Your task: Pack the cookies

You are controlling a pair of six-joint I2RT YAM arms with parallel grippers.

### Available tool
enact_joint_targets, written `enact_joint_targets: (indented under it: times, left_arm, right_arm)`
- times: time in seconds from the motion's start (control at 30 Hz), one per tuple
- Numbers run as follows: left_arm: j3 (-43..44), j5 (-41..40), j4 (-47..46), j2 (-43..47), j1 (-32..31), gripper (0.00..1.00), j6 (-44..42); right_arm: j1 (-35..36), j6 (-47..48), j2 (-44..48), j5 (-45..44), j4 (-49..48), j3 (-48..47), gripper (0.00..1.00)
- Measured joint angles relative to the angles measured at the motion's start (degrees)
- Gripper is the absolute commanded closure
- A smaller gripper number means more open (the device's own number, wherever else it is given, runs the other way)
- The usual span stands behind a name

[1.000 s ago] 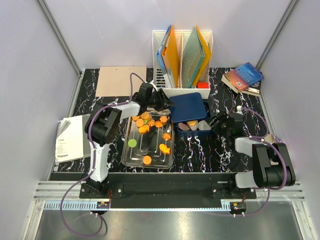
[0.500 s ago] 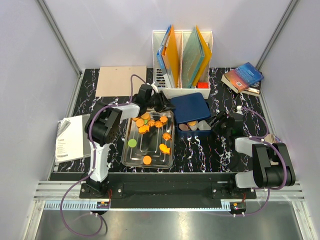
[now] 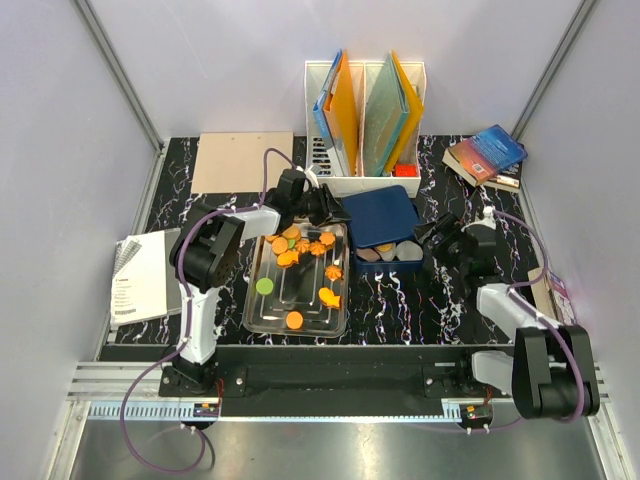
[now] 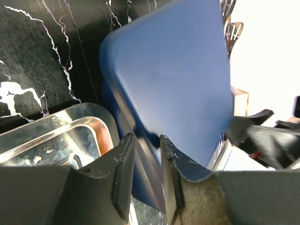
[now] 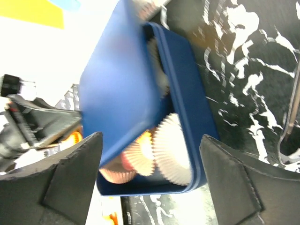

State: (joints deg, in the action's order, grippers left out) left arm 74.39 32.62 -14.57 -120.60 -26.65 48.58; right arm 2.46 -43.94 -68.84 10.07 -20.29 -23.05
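1. The blue lid [image 3: 378,214], pinched at its left rim by the left gripper [image 3: 326,208], hangs tilted over the blue box [image 3: 400,266]. Only the box's near strip lies uncovered, and paper cups [image 5: 171,150] fill it.
2. At the box's 3 o'clock the right gripper [image 3: 437,238] stands wide-jawed, near but not touching.
3. At 12 o'clock the file holder [image 3: 365,185] stands close behind the lid.
4. At 9 o'clock the tray [image 3: 288,290] sits just beside the box, its near half mostly bare.

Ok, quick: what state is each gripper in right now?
Left gripper: closed on the edge of the blue lid.
Right gripper: open, holding nothing.
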Motion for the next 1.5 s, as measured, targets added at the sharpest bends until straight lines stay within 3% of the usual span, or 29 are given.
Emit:
enact_joint_targets:
  times: [0.23, 0.57, 0.7, 0.83, 1.2, 1.5]
  left_arm:
    - [0.0, 0.0, 0.5, 0.0, 0.0, 0.68, -0.2]
    - [0.0, 0.1, 0.8, 0.0, -0.2, 0.68, -0.3]
    - [0.0, 0.1, 0.9, 0.0, -0.3, 0.68, -0.6]
    - [0.0, 0.2, 1.2, 0.1, -0.4, 0.67, -0.9]
    - [0.0, 0.2, 2.2, 0.6, -0.5, 0.63, -1.5]
    - [0.0, 0.2, 3.7, 1.9, -0.7, 0.59, -2.1]
  right_arm:
    - [0.0, 0.0, 2.1, -0.3, 1.5, -2.3, 0.08]
    - [0.0, 0.8, -15.3, -1.0, 1.6, -12.2, 0.16]
    - [0.0, 1.6, -17.8, -1.7, 2.0, -14.5, 0.25]
    - [0.0, 2.4, -17.8, -2.2, 2.7, -14.8, 0.37]
    - [0.0, 3.3, -17.0, -3.1, 4.2, -14.0, 0.51]
    - [0.0, 4.3, -9.9, -3.7, 10.0, -9.6, 0.59]
